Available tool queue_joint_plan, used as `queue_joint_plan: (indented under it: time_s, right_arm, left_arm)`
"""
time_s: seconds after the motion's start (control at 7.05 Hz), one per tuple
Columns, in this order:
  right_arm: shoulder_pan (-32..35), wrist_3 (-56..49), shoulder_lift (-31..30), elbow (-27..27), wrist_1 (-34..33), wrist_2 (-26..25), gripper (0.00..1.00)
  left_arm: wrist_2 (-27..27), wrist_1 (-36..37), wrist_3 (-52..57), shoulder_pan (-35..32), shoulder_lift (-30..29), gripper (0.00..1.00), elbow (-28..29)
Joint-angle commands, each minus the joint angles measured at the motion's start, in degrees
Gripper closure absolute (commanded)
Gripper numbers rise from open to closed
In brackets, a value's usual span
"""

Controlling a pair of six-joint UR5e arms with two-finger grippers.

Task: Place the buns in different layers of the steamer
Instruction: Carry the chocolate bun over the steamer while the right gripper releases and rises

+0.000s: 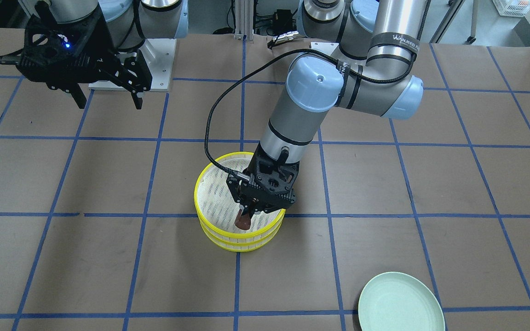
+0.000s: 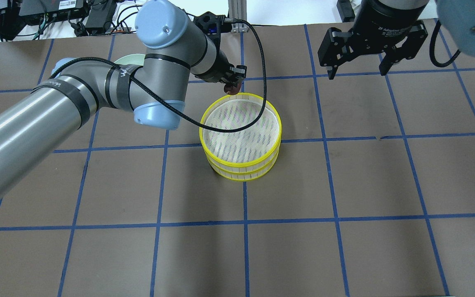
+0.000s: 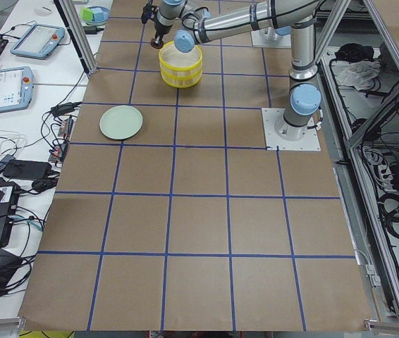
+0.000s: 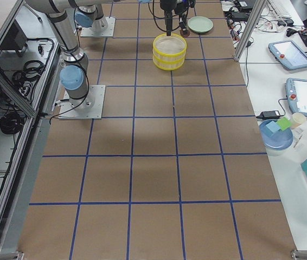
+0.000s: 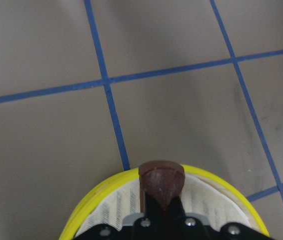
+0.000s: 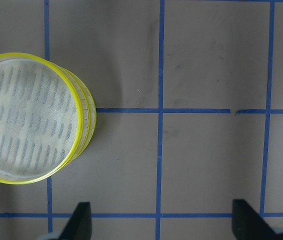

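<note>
Two steamer layers [image 2: 243,140] with yellow rims stand stacked at the table's middle; the top mesh [image 1: 216,202] is bare. My left gripper [image 2: 231,84] is shut on the dark reddish-brown bun [image 1: 243,222] and holds it just above the top layer's rim, on the side away from my base. The left wrist view shows the bun [image 5: 161,181] over the yellow rim [image 5: 94,197]. My right gripper [image 2: 357,74] is open and empty, raised to the right of the steamer; the stack shows at the left of its wrist view [image 6: 29,117]. The pale cream bun is not in view.
A pale green plate [image 1: 400,303] lies on the table's left side, away from my base, and is partly hidden behind my left arm in the overhead view [image 2: 129,60]. Brown paper with a blue tape grid covers the table around the steamer.
</note>
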Motion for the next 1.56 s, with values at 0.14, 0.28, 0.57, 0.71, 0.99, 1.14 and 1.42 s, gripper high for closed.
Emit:
queue_joint_plan:
  time_s: [0.14,0.28,0.57,0.71,0.99,1.14,1.42]
  right_arm:
    - [0.0,0.1,0.0,0.3,0.0,0.2,0.0]
    - [0.1,0.1,-0.1,0.4,0.0,0.3,0.0]
    - [0.2,0.1,0.0,0.5,0.0,0.3,0.0]
    - [0.1,0.0,-0.1,1.0,0.0,0.3,0.0]
    - [0.1,0.0,-0.1,1.0,-0.1,0.3,0.0]
    - [0.2,0.0,-0.1,1.0,-0.1,0.3,0.0]
    - [0.1,-0.1,0.0,1.0,-0.4,0.2,0.0]
  left_arm:
    - [1.7,-11.8,-0.3,-1.5,1.9,0.0,-0.8]
    - [2.3,-13.8,-0.2,-1.2,2.5,0.0,-0.8]
    - [2.7,-17.3,-0.1,-1.3,2.6,0.0,-0.1]
    - [2.7,-17.3,-0.1,-1.3,3.0,0.0,0.1]
    - [3.9,-26.5,0.3,1.9,5.3,0.0,3.0]
    - [4.5,-34.6,0.3,5.1,6.9,0.0,7.2]
    - [12.8,-41.3,3.6,10.3,10.0,0.0,10.9]
